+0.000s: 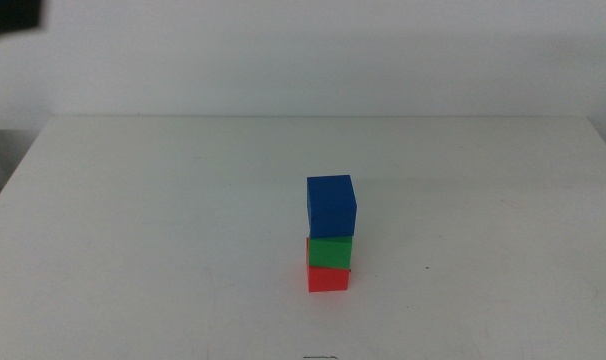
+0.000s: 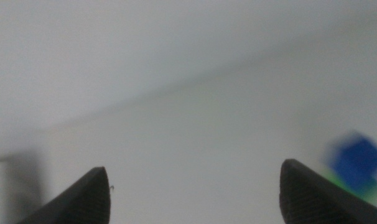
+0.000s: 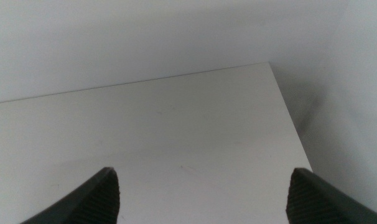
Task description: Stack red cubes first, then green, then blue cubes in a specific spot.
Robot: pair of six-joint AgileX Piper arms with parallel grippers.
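Three cubes stacked, blue cube (image 1: pixel 330 205) over green cube (image 1: pixel 330 250) over red cube (image 1: pixel 328 278) (both end effectors (image 2: pixel 195 199) (image 3: pixel 204 199) spread, empty).

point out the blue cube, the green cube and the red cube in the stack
blue cube (image 1: pixel 331 205): middle view, centre of its front face, top of the stack
green cube (image 1: pixel 330 251): middle view, its front face
red cube (image 1: pixel 328 278): middle view, its front face, on the table

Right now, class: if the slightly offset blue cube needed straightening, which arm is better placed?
Probably left: its open gripper already sees the blue cube. The right gripper, also open, sees only table.
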